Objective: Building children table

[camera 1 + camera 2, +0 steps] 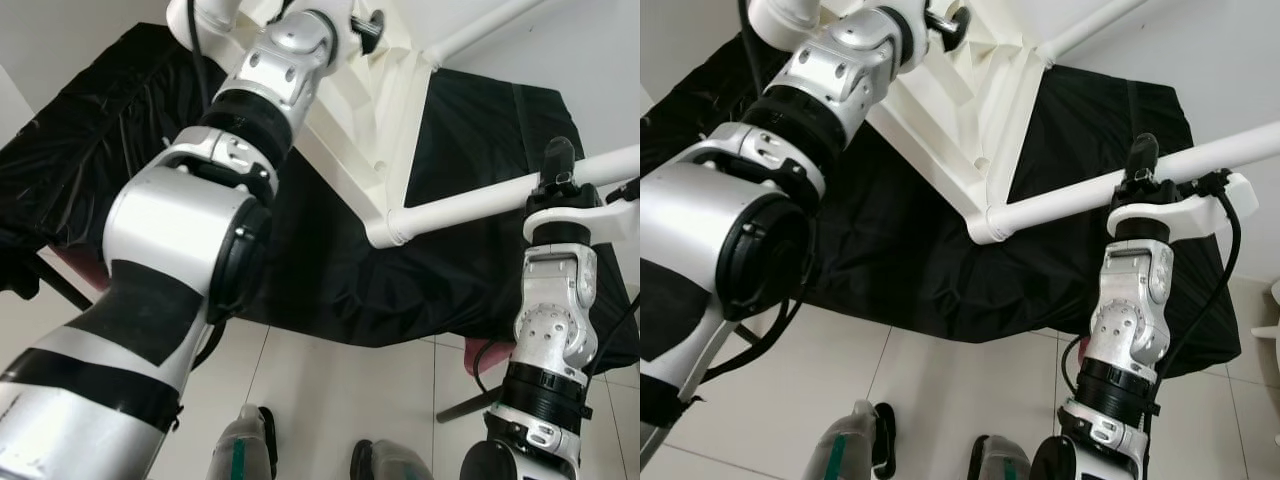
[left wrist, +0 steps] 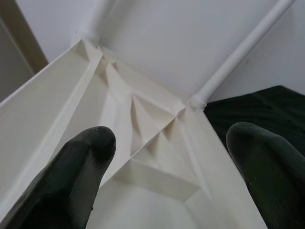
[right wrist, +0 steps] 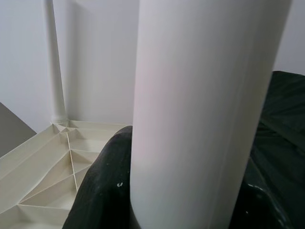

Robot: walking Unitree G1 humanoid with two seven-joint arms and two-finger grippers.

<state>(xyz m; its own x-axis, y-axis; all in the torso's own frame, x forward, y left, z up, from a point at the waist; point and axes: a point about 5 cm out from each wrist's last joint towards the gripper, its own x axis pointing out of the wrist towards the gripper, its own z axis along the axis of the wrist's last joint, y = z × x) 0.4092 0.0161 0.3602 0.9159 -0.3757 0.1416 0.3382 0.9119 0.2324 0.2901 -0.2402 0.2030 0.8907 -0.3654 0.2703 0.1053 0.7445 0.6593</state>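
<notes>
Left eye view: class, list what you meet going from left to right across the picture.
Left arm → ribbed white tabletop → white table leg → right gripper closed around that leg, with the black cloth behind them all.

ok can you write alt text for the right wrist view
A thick white table leg runs up the middle of the frame, gripped between the right gripper's black fingers. Behind it lie the ribbed white underside of the tabletop, another leg standing in its corner, and black sheeting.

floor: white tiles (image 1: 330, 380) | wall: plain white (image 1: 590, 50) | furniture: black cover (image 1: 470, 270) draped over it
</notes>
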